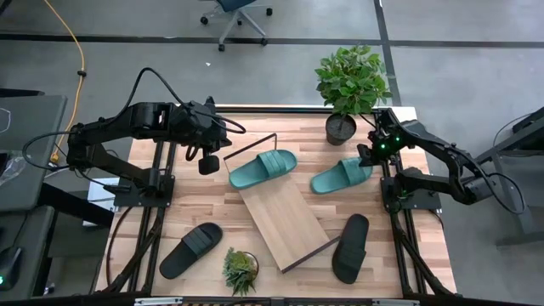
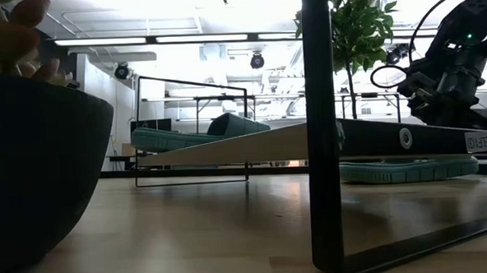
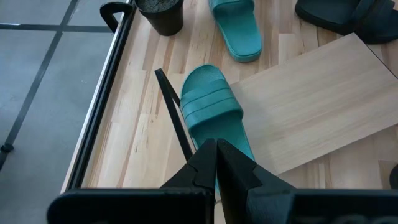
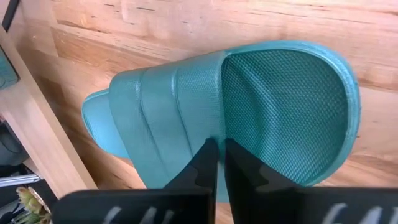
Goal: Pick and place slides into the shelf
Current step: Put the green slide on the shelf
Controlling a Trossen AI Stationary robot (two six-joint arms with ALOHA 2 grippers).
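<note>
High view: right claw clamped on teal slide lying on the desk. Left claw closed, empty, beside the other teal slide on the shelf.

A grey concrete floor, crossed by dark seams, is seen around the planked wooden counter. An office chair base is shown at the upper centre, a yellow cable at the upper left. Long ceiling lights are seen in the low view.
</note>
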